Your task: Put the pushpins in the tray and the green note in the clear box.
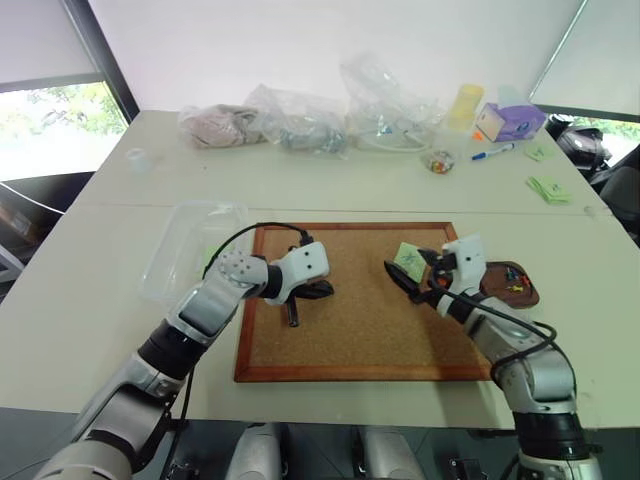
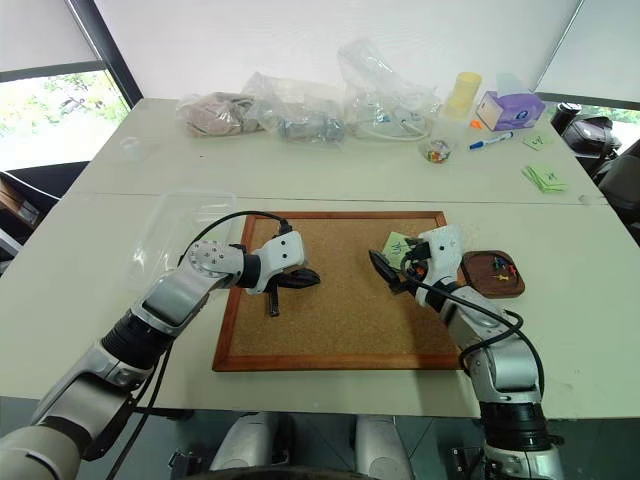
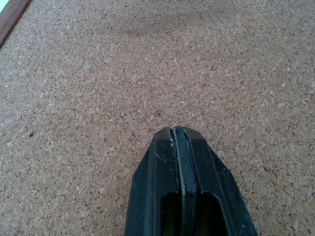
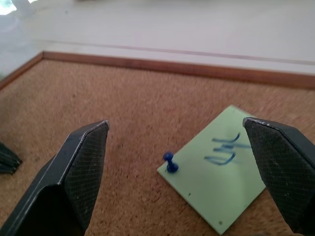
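A: What is laid out on the desk [image 1: 90, 290]?

B: A wood-framed corkboard [image 1: 355, 310] is seen at the near middle. The green note [image 4: 216, 179], marked with a dark pen scribble, is pinned flat near the board's far right corner by a blue pushpin [image 4: 170, 162] stuck at one of its corners. The clear box [image 1: 190, 245] is placed just beside the board's left edge, and the small dark-brown tray [image 1: 515, 285] just off its right edge, with several coloured pushpins [image 1: 514, 276] lying in it.

A: How are the pincers held?

B: The left pincer [image 3: 178, 142] is held over bare cork on the left part of the board, its two black fingers pressed together with nothing between them. The right pincer [image 4: 179, 162] is held spread wide just above the board, the note and its blue pin framed between the fingers [image 4: 81, 172]; nothing is gripped. The pin is not touched by either finger.

A: And farther back?

B: Clear plastic bags [image 1: 300, 120], a purple tissue box [image 1: 510, 120], a yellow cup [image 1: 464, 104], a blue pen [image 1: 493, 152] and pads of green notes [image 1: 549, 188] are set along the far side of the desk.
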You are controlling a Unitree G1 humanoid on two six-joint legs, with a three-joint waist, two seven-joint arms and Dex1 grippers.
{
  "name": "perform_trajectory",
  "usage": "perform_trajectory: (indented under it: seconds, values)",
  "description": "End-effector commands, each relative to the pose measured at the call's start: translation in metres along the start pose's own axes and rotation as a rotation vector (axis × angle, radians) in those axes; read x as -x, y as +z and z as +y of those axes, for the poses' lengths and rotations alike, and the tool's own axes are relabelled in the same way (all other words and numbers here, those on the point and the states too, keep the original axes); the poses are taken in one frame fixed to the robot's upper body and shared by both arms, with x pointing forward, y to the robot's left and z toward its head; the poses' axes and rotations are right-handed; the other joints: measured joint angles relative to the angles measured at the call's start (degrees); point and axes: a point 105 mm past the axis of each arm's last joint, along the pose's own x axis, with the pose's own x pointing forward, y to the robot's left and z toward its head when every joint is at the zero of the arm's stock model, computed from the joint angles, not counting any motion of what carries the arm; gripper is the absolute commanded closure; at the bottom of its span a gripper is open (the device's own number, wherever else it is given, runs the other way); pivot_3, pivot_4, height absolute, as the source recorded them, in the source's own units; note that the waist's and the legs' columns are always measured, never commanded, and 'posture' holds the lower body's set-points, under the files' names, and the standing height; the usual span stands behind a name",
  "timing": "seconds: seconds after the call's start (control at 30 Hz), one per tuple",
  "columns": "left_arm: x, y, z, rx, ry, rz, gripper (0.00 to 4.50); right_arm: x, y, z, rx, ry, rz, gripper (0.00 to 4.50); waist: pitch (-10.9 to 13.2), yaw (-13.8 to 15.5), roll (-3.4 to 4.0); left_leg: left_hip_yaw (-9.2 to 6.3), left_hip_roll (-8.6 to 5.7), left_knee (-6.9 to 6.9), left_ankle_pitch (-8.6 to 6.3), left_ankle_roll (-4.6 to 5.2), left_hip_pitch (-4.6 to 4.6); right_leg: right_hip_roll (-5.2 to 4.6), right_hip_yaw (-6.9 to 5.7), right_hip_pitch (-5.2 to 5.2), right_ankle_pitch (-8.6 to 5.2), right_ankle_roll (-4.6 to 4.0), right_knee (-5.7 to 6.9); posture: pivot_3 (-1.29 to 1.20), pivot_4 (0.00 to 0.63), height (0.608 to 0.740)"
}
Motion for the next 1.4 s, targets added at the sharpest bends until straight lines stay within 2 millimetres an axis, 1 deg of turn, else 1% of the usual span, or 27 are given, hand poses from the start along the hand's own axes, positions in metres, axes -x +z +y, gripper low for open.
perform_trajectory:
  seconds: [0.03, 0.23, 0.33, 0.37, 0.5, 0.57, 0.7, 0.87, 1.1, 1.2, 1.4]
  values:
    - [-0.001, -0.030, 0.001, 0.048, 0.026, 0.116, 4.50, -0.006, 0.008, 0.002, 0.034, 0.015, -0.031, 0.02, 0.00, 0.01, 0.00, 0.00, 0.00, 0.00, 0.00, 0.00, 0.00, 0.00, 0.00, 0.00, 0.00, 0.00, 0.00, 0.00, 0.150, 0.737]
    - [-0.001, -0.030, 0.000, 0.050, 0.025, 0.116, 4.50, -0.010, -0.001, 0.000, 0.047, 0.009, 0.004, 0.02, 0.00, 0.00, 0.00, 0.00, 0.00, 0.00, 0.00, 0.00, 0.00, 0.01, 0.00, 0.00, 0.00, 0.00, 0.00, 0.00, 0.150, 0.737]
    - [-0.001, -0.030, -0.001, 0.051, 0.024, 0.115, 4.50, -0.010, -0.005, 0.001, 0.059, 0.011, 0.021, 0.80, 0.00, -0.02, 0.00, 0.00, 0.00, 0.00, 0.00, 0.00, 0.01, 0.01, 0.00, 0.00, 0.00, 0.00, 0.00, 0.00, 0.150, 0.737]
    - [-0.001, -0.030, -0.001, 0.051, 0.024, 0.115, 4.50, -0.010, -0.006, 0.001, 0.061, 0.012, 0.024, 1.28, 0.00, -0.02, 0.00, 0.00, 0.00, 0.00, 0.00, 0.00, 0.00, 0.01, -0.01, 0.00, 0.00, 0.00, 0.00, 0.00, 0.150, 0.737]
    - [-0.001, -0.030, -0.001, 0.051, 0.022, 0.114, 4.50, -0.009, -0.008, 0.003, 0.081, 0.017, 0.031, 3.48, 0.00, -0.02, -0.01, 0.00, 0.00, 0.00, 0.00, 0.00, 0.00, 0.01, 0.00, 0.00, 0.00, 0.00, 0.00, 0.00, 0.150, 0.737]
    - [-0.001, -0.030, -0.001, 0.051, 0.021, 0.114, 4.50, -0.009, -0.011, 0.004, 0.102, 0.023, 0.043, 4.48, -0.01, -0.02, -0.01, 0.00, 0.00, 0.00, 0.00, 0.00, 0.01, 0.01, 0.00, 0.00, 0.00, 0.00, 0.00, 0.00, 0.150, 0.737]
    - [-0.001, -0.030, -0.001, 0.049, 0.021, 0.114, 4.50, -0.008, -0.011, 0.004, 0.107, 0.023, 0.043, 4.48, -0.04, -0.03, -0.06, 0.00, 0.00, 0.00, 0.00, 0.00, 0.01, 0.01, -0.01, 0.01, 0.00, 0.00, 0.00, 0.00, 0.150, 0.737]
    - [-0.001, -0.030, -0.002, 0.049, 0.018, 0.116, 4.50, -0.004, -0.003, 0.001, 0.133, 0.002, 0.003, 4.48, -0.04, 0.00, -0.06, 0.00, 0.01, 0.00, 0.00, 0.00, 0.01, 0.01, -0.01, 0.01, 0.00, 0.00, 0.00, 0.00, 0.150, 0.737]
    - [0.000, -0.034, -0.003, 0.046, 0.007, 0.139, 4.50, 0.010, 0.038, -0.007, 0.211, -0.064, -0.175, 4.48, -0.02, 0.11, -0.05, -0.01, 0.00, -0.01, 0.00, 0.00, -0.04, 0.00, -0.02, -0.04, 0.00, 0.01, 0.00, 0.00, 0.150, 0.737]
    - [0.000, -0.035, -0.004, 0.046, 0.004, 0.141, 4.50, 0.015, 0.046, -0.010, 0.223, -0.082, -0.202, 4.48, -0.02, 0.05, -0.05, -0.01, 0.00, -0.01, 0.00, 0.00, -0.06, 0.00, -0.01, -0.06, 0.00, 0.01, 0.00, 0.00, 0.150, 0.737]
    - [-0.001, -0.032, -0.003, 0.055, -0.006, 0.124, 4.50, 0.019, 0.051, -0.010, 0.236, -0.089, -0.217, 4.48, -0.05, -0.02, -0.09, -0.01, 0.00, -0.01, 0.00, 0.00, 0.00, 0.04, -0.02, -0.01, 0.00, 0.00, 0.00, 0.00, 0.150, 0.737]
